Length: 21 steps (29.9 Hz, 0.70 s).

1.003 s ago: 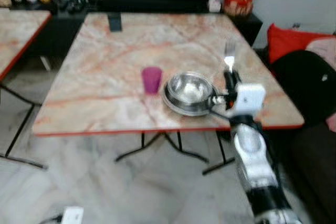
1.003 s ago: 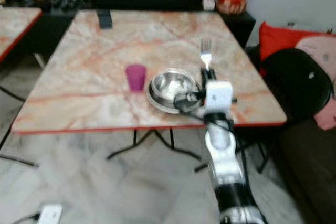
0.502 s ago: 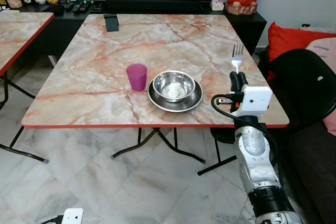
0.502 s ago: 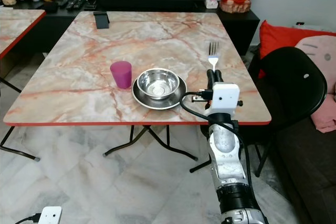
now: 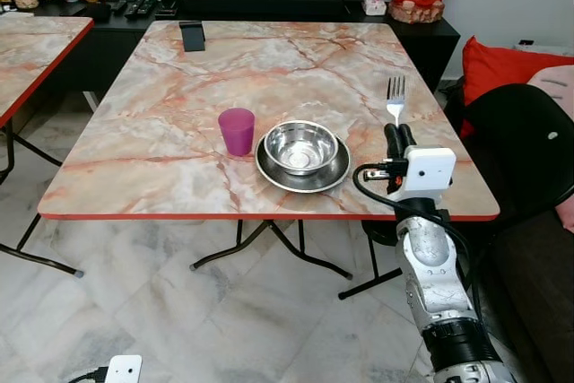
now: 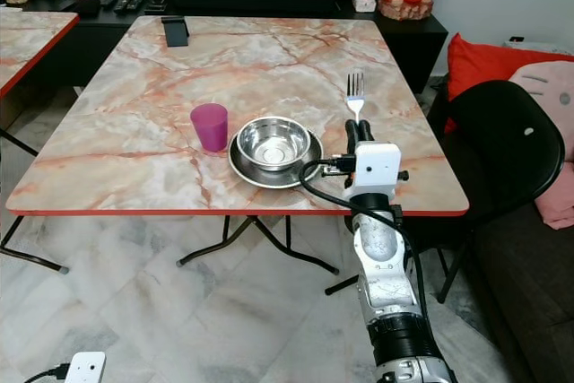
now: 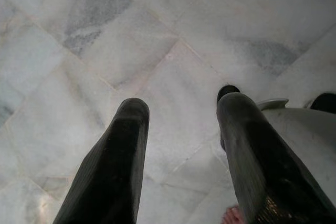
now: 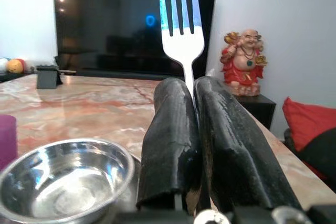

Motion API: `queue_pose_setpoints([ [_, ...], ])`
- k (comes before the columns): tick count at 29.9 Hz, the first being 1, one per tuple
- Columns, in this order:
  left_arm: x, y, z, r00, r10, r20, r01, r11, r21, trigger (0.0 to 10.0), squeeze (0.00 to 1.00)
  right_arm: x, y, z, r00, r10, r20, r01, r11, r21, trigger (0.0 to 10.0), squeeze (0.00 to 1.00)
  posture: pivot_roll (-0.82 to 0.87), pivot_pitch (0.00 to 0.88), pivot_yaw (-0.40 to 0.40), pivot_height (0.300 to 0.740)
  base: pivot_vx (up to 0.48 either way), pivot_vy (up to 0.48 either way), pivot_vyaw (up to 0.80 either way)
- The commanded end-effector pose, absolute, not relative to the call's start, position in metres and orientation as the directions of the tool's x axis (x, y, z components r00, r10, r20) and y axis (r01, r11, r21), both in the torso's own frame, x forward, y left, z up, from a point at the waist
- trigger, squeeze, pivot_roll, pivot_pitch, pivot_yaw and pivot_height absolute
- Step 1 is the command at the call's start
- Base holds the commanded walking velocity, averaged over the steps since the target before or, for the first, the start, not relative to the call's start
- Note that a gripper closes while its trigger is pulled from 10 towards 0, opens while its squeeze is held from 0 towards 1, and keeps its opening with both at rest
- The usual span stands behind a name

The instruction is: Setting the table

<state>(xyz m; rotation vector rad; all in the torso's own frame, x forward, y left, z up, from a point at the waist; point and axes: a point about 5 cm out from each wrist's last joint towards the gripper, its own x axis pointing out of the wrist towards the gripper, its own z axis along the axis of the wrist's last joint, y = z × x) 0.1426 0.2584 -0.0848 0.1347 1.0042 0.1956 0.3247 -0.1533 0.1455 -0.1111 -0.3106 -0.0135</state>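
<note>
I look across the table (image 5: pixel 161 96) from my left side to my right. My left gripper (image 7: pixel 181 129) hangs down by my side over the pale floor tiles (image 7: pixel 105 40), and its two black fingers are apart with nothing between them, so that arm is doing no work. On the table, near the front edge and about halfway along it, stands a small purple cup (image 5: pixel 237 131). Just beside the cup, toward the right, sits a shiny steel bowl (image 5: pixel 300 146) inside a flat steel plate (image 5: pixel 302 173), so I think the cup, the bowl and the plate are already set in their places. Far back, close to the back left corner, a small dark thing (image 5: pixel 191 36) stands up, and I cannot tell what it is. Next comes my right gripper (image 5: pixel 395 136), which is up over the table near the front right corner, just to the right of the plate. Its fingers are pressed tight together on the handle of a fork (image 5: pixel 395 94), and the fork points up with its prongs in the air, not touching the table. So the fork is the part that is not done. I think what is left is to bring it down flat onto the bare table beside the plate and then let go.
</note>
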Motion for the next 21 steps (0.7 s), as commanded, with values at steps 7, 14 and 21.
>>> queue_pose_setpoints([
  [7, 0.1378, 0.2586, -0.0867, 0.506, 0.229, -0.832, -0.113, 0.973, 0.199, 10.0, 0.0, 0.3269, -0.1516, 0.1531, 0.945, 0.012, 0.326, 0.019, 0.996, -0.091, 10.0, 0.0, -0.03, 0.0, -0.056, 0.74, 0.262, 0.0, 0.0],
  [14, 0.1378, 0.2579, -0.0869, 0.506, 0.223, -0.833, -0.104, 0.975, 0.198, 10.0, 0.0, 0.3269, -0.152, 0.1521, 0.947, 0.01, 0.322, 0.019, 0.996, -0.087, 10.0, 0.0, -0.03, 0.0, -0.057, 0.74, 0.293, 0.0, 0.0],
  [21, 0.1377, 0.258, -0.0869, 0.507, 0.224, -0.833, -0.104, 0.975, 0.199, 10.0, 0.0, 0.3276, -0.1528, 0.1512, 0.949, 0.0, 0.315, 0.025, 0.997, -0.075, 10.0, 0.0, -0.03, 0.0, -0.058, 0.74, 0.297, 0.0, 0.0],
])
